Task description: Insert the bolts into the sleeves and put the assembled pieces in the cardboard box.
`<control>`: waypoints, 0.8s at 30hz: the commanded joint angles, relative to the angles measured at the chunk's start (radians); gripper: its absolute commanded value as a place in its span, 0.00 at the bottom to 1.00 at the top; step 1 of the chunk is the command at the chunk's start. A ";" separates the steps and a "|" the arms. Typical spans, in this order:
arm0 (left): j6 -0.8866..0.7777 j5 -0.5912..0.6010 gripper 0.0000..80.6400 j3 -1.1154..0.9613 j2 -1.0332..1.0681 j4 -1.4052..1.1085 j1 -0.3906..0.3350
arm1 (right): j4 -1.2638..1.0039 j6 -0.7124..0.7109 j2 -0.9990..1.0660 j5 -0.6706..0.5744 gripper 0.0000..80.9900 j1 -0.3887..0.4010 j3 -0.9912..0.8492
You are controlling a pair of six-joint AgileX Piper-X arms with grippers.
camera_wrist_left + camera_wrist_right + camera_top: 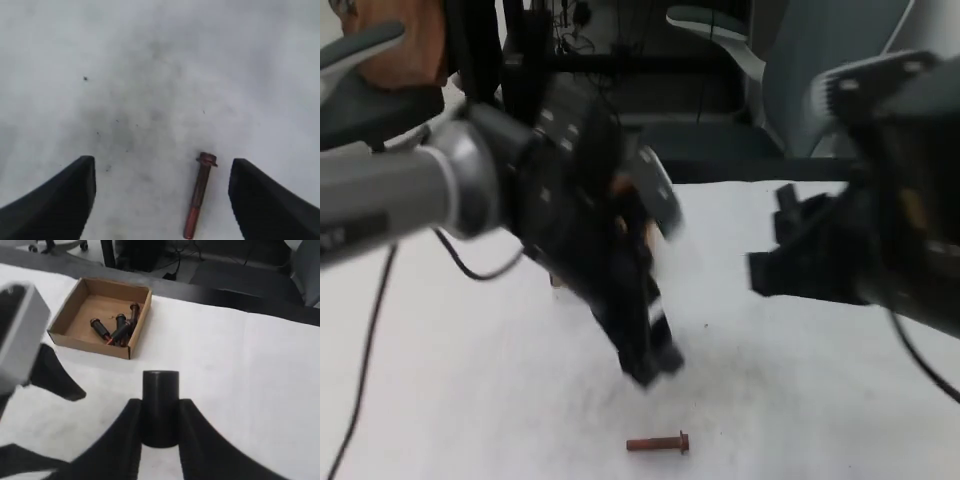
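While my left gripper [162,162] hangs wide open and empty over the white cloth [150,75], the copper bolt [200,195] lies flat between its fingers, touching neither. My right gripper [160,405] is closed on a black sleeve [160,385], whose lower end shows between the fingers. Beyond it sits the cardboard box [90,344] holding a few assembled pieces [112,331]; I can't make out how many.
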 commanded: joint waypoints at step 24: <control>0.063 -0.367 0.56 -0.150 0.354 0.166 -0.245 | 0.134 0.134 -0.529 -0.002 0.01 -0.004 0.222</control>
